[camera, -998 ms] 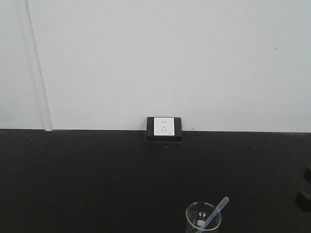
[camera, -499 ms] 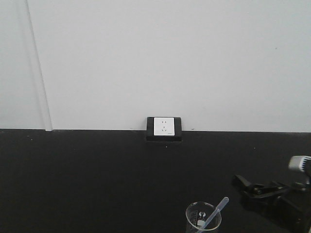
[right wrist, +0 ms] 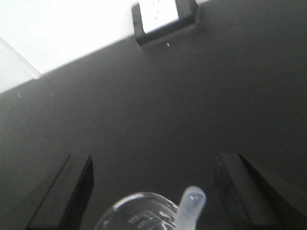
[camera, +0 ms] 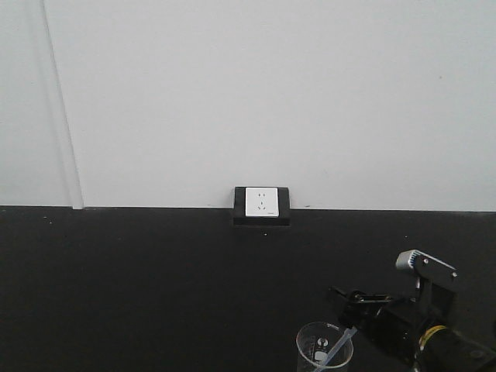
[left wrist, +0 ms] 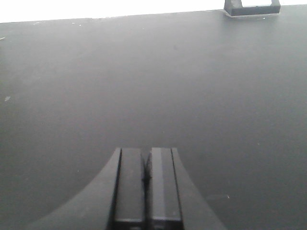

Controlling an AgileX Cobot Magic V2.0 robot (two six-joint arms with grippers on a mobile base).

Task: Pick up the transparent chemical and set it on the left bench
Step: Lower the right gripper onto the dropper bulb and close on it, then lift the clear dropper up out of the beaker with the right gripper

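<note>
Closest in, the left pincer (left wrist: 144, 187) hangs over bare black counter (left wrist: 153, 86) with its fingers pressed together and nothing between them. The transparent chemical is not in its wrist view, so I judge it to be the farther arm.

Next out, the right pincer (right wrist: 153, 187) is spread wide and empty, one finger on each side of its wrist view. The transparent chemical (right wrist: 191, 203) pokes up between them, a little toward the right-hand finger. It stands in a clear beaker (camera: 322, 347) on the near part of the counter, well apart from the back edge. Its long axis is tilted, not upright: from the front, the stem (camera: 339, 345) rises out of the glass and leans toward the right pincer (camera: 349, 297), which sits just beyond the beaker rim. To my eye, the fingers need to close across that leaning stem, clear of the glass.

Farther back, a white socket (camera: 262, 203) sits at the counter's back edge against the wall. The left bench appears bare in the front and left wrist views.
</note>
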